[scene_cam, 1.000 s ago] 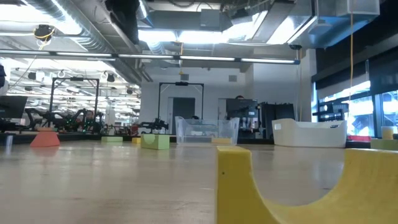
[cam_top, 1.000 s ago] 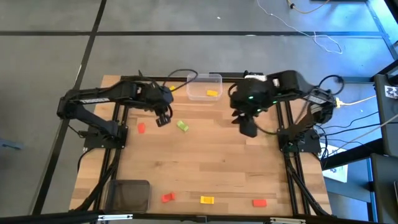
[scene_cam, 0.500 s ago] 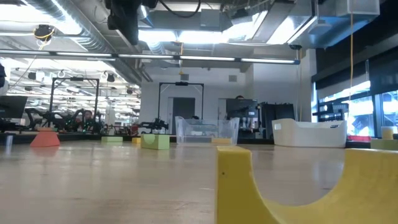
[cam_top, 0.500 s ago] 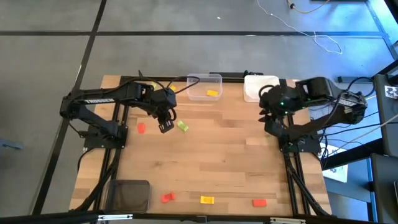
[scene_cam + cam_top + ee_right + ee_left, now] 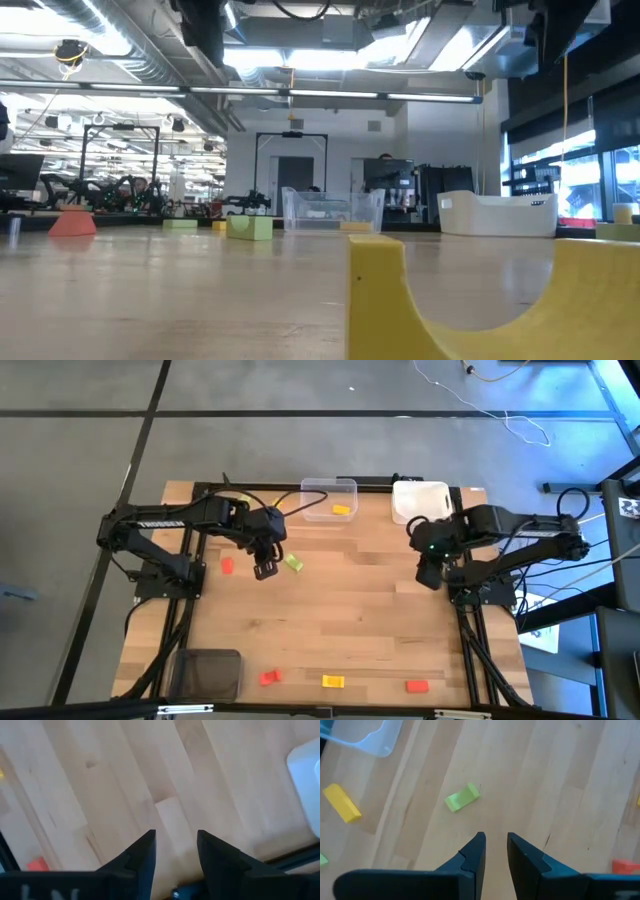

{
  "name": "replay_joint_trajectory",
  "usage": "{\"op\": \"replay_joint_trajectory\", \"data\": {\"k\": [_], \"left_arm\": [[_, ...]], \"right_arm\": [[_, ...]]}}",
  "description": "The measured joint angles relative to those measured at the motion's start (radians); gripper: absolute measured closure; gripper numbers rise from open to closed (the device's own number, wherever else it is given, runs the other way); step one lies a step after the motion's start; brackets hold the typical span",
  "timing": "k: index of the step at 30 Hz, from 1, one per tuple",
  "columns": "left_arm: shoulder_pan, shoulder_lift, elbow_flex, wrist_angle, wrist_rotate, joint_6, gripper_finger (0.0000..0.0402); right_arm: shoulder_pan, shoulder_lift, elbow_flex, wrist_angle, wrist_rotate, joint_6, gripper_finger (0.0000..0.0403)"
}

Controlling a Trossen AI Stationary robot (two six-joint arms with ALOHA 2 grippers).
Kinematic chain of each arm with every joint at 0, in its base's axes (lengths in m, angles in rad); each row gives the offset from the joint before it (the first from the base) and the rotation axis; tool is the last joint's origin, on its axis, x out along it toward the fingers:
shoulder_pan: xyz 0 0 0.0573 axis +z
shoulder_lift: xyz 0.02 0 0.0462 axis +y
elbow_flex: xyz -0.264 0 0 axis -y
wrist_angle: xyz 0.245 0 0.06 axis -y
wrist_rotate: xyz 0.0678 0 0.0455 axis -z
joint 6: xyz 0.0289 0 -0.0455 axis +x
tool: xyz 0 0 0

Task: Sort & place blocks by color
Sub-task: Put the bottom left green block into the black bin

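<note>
Currently the left gripper (image 5: 495, 851) hangs empty, jaws narrowly parted, with the green block (image 5: 462, 797) lying just ahead of its tips. Recommended: widen, centre over it, then descend.

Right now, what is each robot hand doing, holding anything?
Left hand: open a little, empty, above the table by the green block.
Right hand: open, empty, over bare wood near the white bin.
</note>
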Motion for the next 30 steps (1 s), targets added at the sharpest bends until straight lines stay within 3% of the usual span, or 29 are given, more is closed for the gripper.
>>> {"op": "replay_joint_trajectory", "data": {"k": [8,14,30], "left_arm": [[-0.017,0.0,0.0,0.003,-0.002,0.038,0.033],[-0.017,0.0,0.0,0.003,-0.002,0.069,0.0331],[-0.025,0.0,0.0,0.071,-0.041,0.116,0.0331]], "right_arm": [[0.0,0.0,-0.108,0.11,0.0,0.099,0.026],[0.0,0.0,-0.124,0.124,0.0,-0.053,0.026],[0.0,0.0,-0.124,0.142,0.0,-0.055,0.026]]}}
